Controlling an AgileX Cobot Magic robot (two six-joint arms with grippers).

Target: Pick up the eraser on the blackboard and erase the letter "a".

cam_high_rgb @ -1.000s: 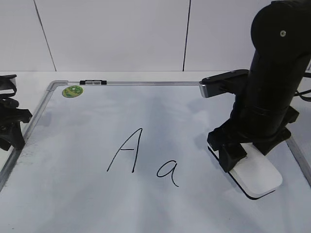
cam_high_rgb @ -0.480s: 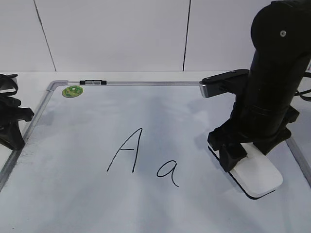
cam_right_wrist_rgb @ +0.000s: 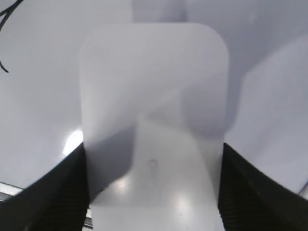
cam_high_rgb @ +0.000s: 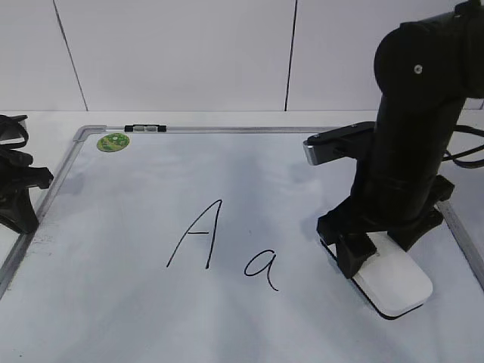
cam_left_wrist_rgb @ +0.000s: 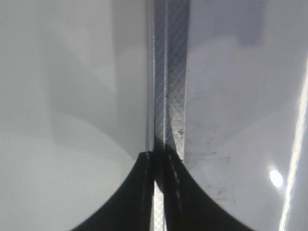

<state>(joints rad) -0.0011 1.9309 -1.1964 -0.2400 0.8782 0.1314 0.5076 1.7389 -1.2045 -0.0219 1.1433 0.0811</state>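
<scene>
The eraser [cam_high_rgb: 393, 283], a white block with a thin black base, sits low over the blackboard [cam_high_rgb: 227, 130] at its right side. My right gripper [cam_high_rgb: 376, 246] is shut on the eraser's rear half, one finger on each long side. In the right wrist view the eraser [cam_right_wrist_rgb: 154, 96] fills the space between the jaws [cam_right_wrist_rgb: 153, 192]. The letter "a" [cam_high_rgb: 262, 267] is to the eraser's left, apart from it. My left gripper [cam_high_rgb: 19, 197] is shut and empty at the board's left edge, over the frame in the left wrist view [cam_left_wrist_rgb: 158, 161].
A taller capital "A" [cam_high_rgb: 195, 234] stands left of the small letter. A round green sticker [cam_high_rgb: 113, 141] is at the board's far left corner. The silver frame [cam_left_wrist_rgb: 168, 96] runs under the left jaws. A white wall stands behind the board.
My right arm has shifted a little to the left, carrying the eraser toward the small letter. The left arm has barely moved.
</scene>
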